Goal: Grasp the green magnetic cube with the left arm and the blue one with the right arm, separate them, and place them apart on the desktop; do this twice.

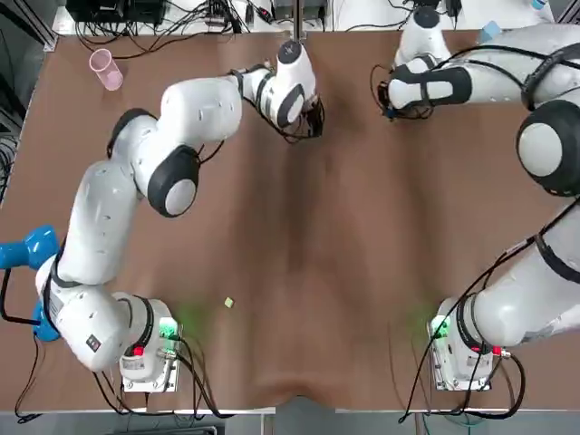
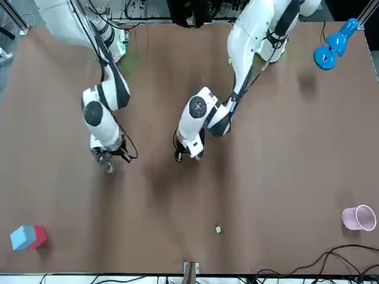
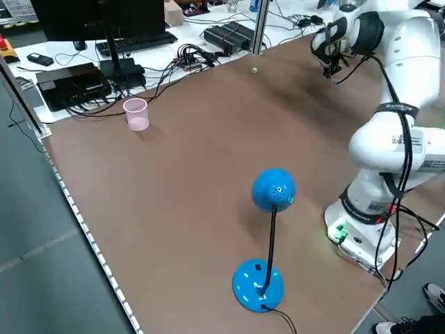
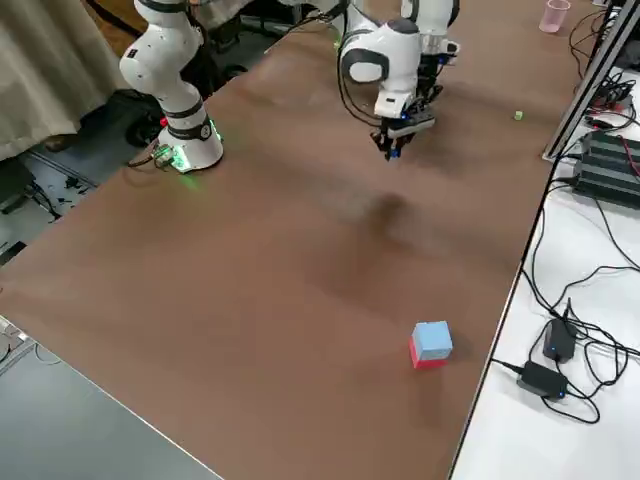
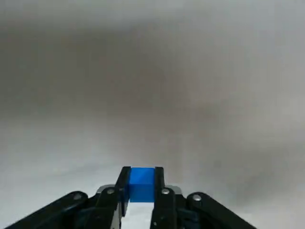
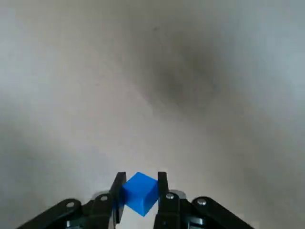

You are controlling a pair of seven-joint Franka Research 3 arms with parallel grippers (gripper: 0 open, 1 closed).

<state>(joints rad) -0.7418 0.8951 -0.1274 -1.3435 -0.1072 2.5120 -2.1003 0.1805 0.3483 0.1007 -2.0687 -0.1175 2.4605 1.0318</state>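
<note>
Cubes held, one per arm. Blue cube (image 6: 139, 194) sat pinched between the two fingers (image 6: 162, 183) of the right gripper (image 6: 140, 177), turned corner-on, the fingers closed down to its width. Left arm's cube (image 5: 141, 185) was clamped square-on in the left gripper (image 5: 141, 171), likewise closed tight on it. It showed blue in the wrist view, not the green the task names.

Both cubes hung clear of the desktop (image 2: 278, 177), toward its far middle. Left gripper was about centre and right gripper off to the right, well apart with bare table between. Judged: pair already pulled apart, the wide gap there so the magnets could not snap back together; set-down not yet done. Next call would be lowering each straight down where it hung, then releasing.

Outward:
- Small green piece (image 2: 218, 229) lay alone near the far edge, too small to say whether a cube.
- Blue-and-red block (image 2: 26, 236) sat at the far right corner.
- Pink cup (image 2: 358, 218) stood at far left.
- Blue desk lamp (image 1: 27, 249) stood at near left, beside the left arm's base.

None stood near either gripper, so the set-down spots looked free
</note>
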